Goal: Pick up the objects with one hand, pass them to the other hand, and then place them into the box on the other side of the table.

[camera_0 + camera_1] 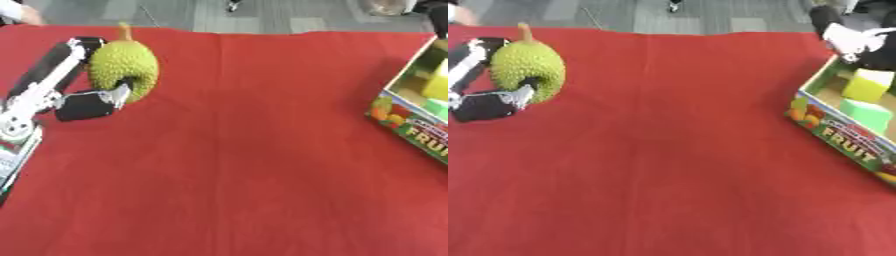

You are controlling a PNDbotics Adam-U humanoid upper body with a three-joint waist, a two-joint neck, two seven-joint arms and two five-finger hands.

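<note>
One spiky green fruit (124, 66) sits clasped in the left hand (83, 102); one box (833, 135) holds two blocks.

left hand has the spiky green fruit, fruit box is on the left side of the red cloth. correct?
Not quite. The left hand does hold the spiky green fruit, fingers and thumb curled round it, but the fruit box sits on the right side of the red cloth, not the left. The right eye view shows the box best, with yellow and green blocks inside it.
</note>
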